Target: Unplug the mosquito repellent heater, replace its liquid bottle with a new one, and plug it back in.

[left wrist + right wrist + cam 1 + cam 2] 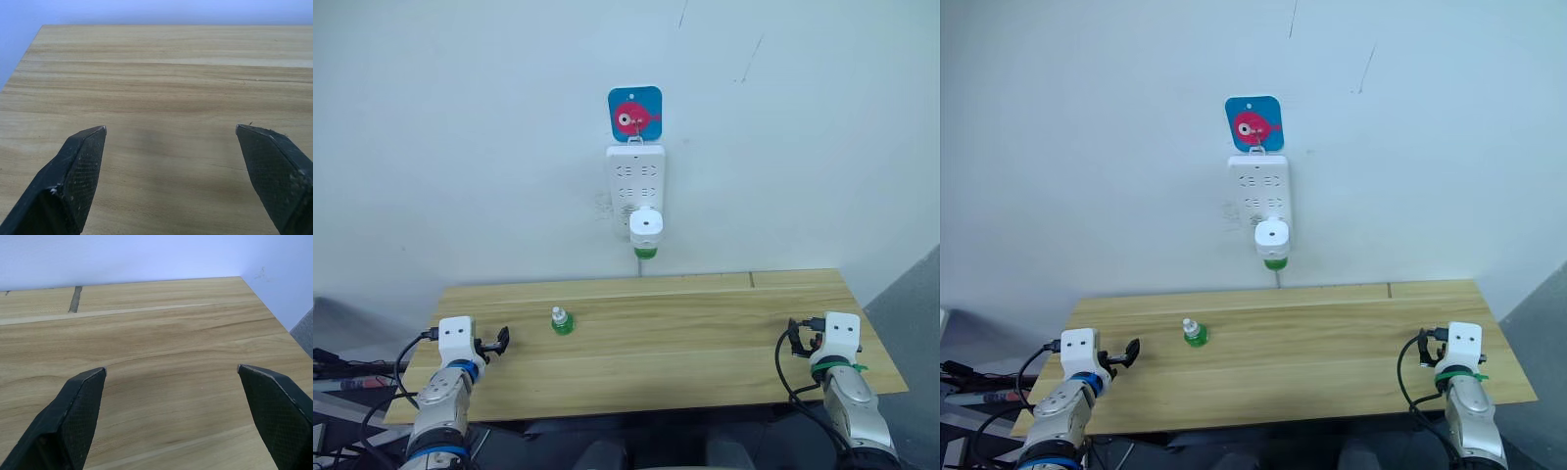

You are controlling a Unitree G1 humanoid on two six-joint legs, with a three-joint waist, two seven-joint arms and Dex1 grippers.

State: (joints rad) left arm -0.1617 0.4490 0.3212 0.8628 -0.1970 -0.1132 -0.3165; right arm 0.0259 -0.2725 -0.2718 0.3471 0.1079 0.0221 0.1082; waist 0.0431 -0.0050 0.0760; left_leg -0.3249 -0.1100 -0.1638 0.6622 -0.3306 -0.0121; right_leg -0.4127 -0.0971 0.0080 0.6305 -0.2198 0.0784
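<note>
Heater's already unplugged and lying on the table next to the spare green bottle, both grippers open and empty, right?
Not quite. The mosquito repellent heater is plugged into the power strip on the wall, as the left eye view shows. The spare green bottle does stand on the table, and the left gripper and right gripper are open and empty.

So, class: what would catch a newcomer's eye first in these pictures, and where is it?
The blue square sticker with a pink fish stands out high on the pale wall, above a white multi-socket power strip. Plugged into the strip's lower end is the small white rounded mosquito repellent heater, a green bottle under it. A small green liquid bottle stands on the wooden table.
</note>
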